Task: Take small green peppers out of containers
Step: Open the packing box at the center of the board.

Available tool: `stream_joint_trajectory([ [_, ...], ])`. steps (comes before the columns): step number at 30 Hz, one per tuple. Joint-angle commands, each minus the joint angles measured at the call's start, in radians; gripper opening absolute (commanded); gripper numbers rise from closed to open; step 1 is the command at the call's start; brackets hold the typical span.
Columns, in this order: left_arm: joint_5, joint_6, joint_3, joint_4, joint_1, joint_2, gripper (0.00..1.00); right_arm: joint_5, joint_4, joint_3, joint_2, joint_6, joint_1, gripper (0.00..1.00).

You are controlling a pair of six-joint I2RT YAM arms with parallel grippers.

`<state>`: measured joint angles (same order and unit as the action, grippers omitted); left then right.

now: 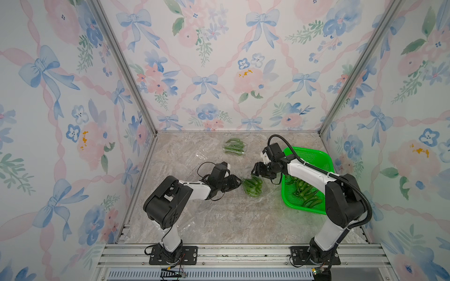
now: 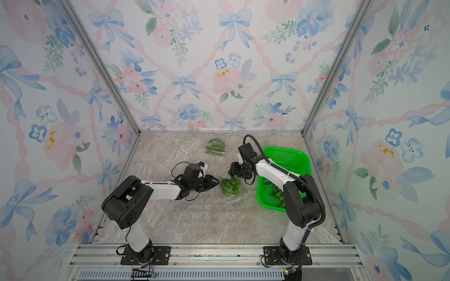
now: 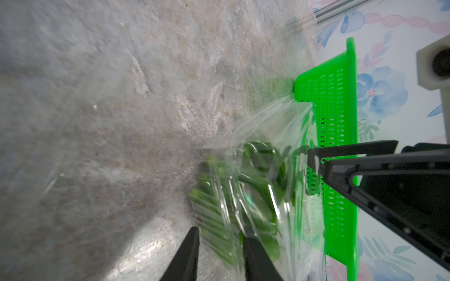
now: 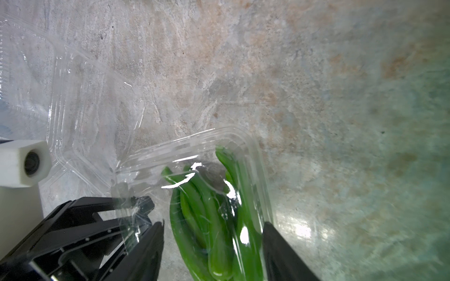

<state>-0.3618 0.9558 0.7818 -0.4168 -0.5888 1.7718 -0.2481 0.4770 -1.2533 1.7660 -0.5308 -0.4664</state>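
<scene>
**Ana:** What is around on the table [image 1: 219, 214]?

**Ben:** A big green basket [image 1: 309, 155] sits on the right side. There are loose peppers [image 1: 306, 194] lying in it. The right arm [image 1: 306, 171] reaches across the basket and hides part of it. At the back is a far tub [image 1: 241, 152], clear, with peppers [image 1: 233, 146] in it. An empty tub [image 4: 73, 102], also clear, lies flat on the table.

**Ana:** Where is the tub they are working on?

**Ben:** The near tub [image 1: 253, 187] is in the middle, between the two grippers and near the basket. Its packed peppers [image 4: 207, 202] lie side by side inside. Clear plastic lies over them and shines, so they look a bit foggy.

**Ana:** What about the left gripper [image 3: 220, 233]?

**Ben:** Its jaws are only a little way apart. One finger is outside the near tub's ribbed wall. The other finger is on the pepper side. So the wall sits between them.

**Ana:** And the right gripper [image 4: 213, 223]?

**Ben:** Its jaws are wide apart. It is over the far end of the near tub, and the packed peppers show right between its two fingers. I cannot tell if the fingers touch the tub.
</scene>
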Motion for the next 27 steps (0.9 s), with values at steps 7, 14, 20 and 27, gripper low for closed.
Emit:
stream_joint_trajectory([
  [7, 0.003, -0.002, 0.031, -0.003, -0.003, 0.033, 0.12, -0.067, 0.060, -0.050, 0.032, 0.043, -0.025, 0.64],
  [14, 0.031, -0.008, 0.032, 0.043, 0.001, 0.014, 0.03, 0.141, 0.195, -0.107, -0.019, 0.113, 0.006, 0.66],
  [20, 0.056, -0.009, 0.033, 0.073, 0.003, -0.001, 0.03, 0.285, 0.188, -0.084, -0.095, 0.132, -0.027, 0.67],
  [27, 0.082, 0.000, 0.031, 0.097, 0.002, -0.026, 0.05, 0.366, 0.243, -0.084, -0.153, 0.186, -0.158, 0.66],
])
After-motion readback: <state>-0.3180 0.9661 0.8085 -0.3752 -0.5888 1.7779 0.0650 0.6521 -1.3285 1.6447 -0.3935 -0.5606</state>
